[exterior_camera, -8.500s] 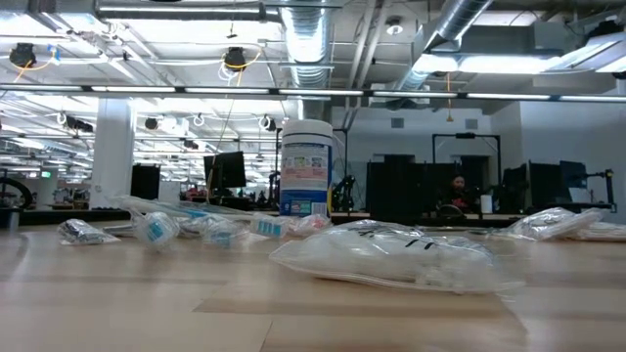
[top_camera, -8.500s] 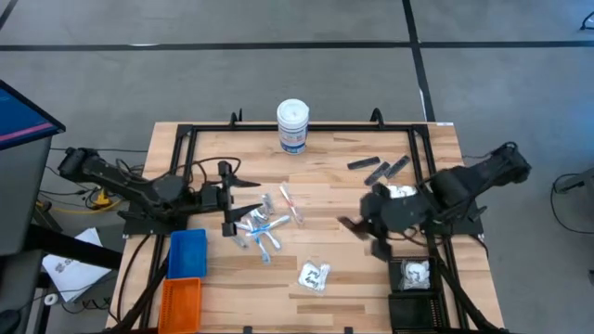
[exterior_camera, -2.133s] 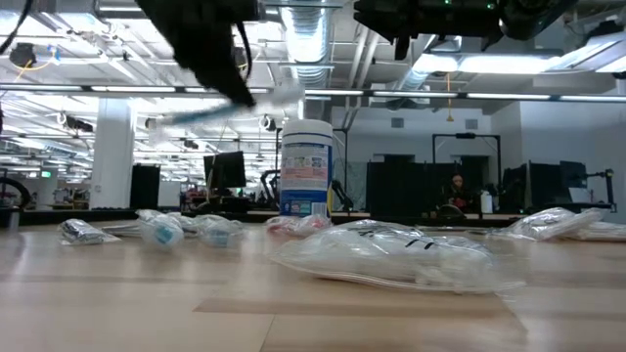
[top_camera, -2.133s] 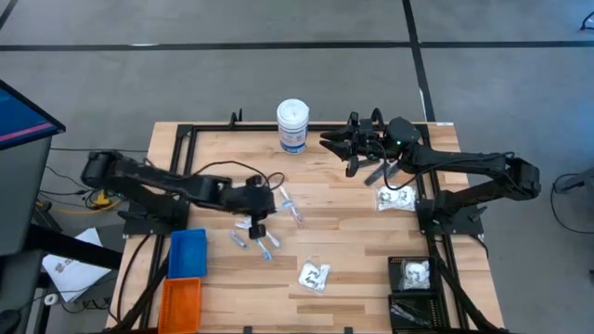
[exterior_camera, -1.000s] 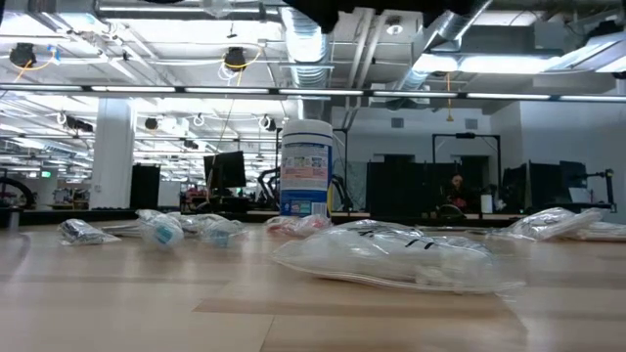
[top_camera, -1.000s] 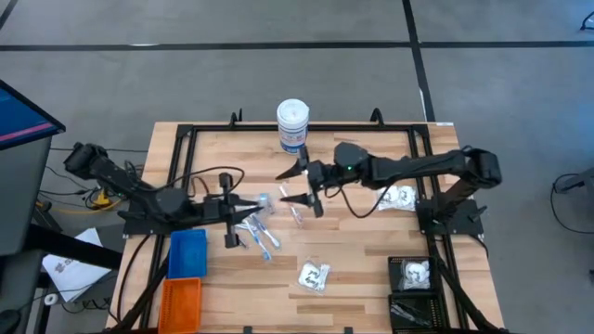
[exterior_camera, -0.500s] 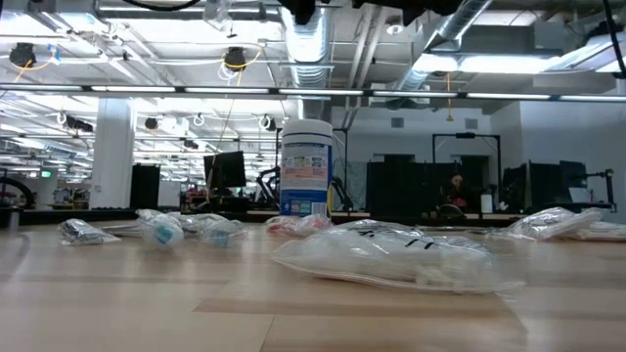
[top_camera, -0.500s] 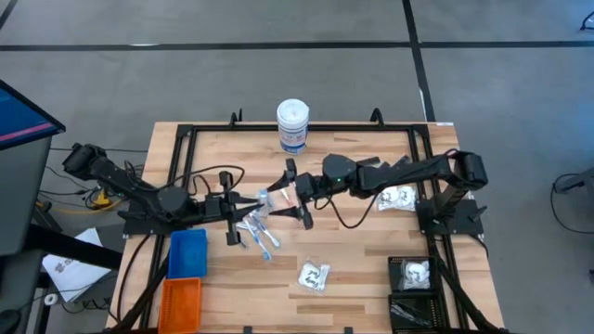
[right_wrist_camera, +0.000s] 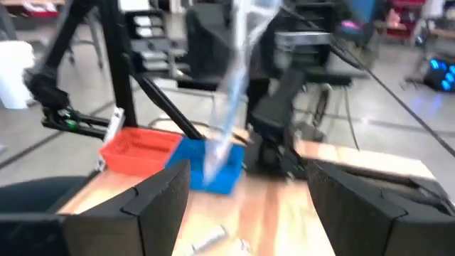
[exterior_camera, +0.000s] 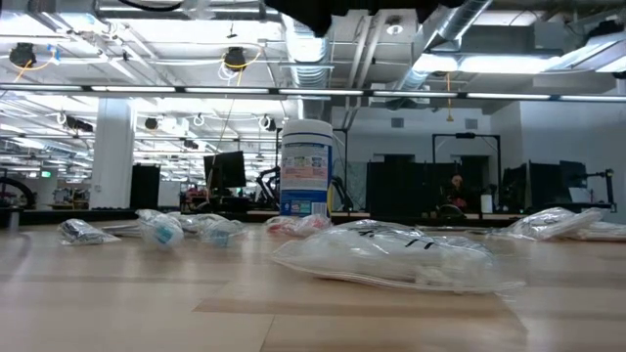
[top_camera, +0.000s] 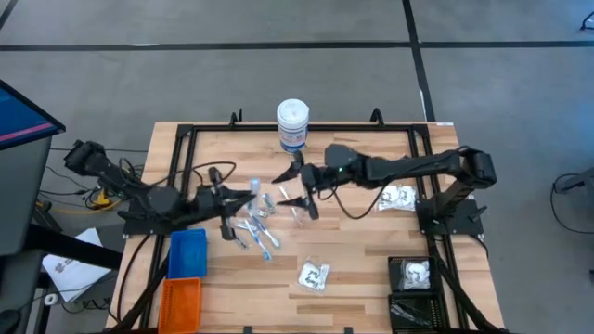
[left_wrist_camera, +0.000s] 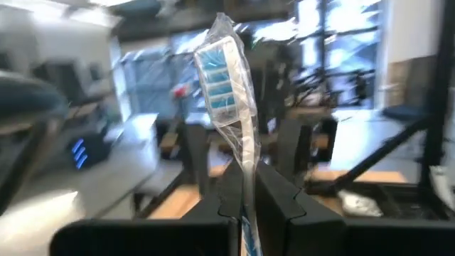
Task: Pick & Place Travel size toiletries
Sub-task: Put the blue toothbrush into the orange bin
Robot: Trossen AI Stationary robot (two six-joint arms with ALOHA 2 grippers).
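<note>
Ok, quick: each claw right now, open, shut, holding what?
Left claw: shut on a wrapped toothbrush.
Right claw: open, holding nothing, facing the left claw.

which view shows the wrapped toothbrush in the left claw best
The left wrist view: the toothbrush stands upright and close, clamped in the left claw, clear wrapper visible. The high view shows a small pale sliver. The right wrist view shows it blurred. The low view misses it.

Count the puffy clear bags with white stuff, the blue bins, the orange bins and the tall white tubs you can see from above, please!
Clear packets with white contents: 3 (two on the table, one in the black bin)
Blue bin: 1
Orange bin: 1
White canister: 1
Total: 6
</note>
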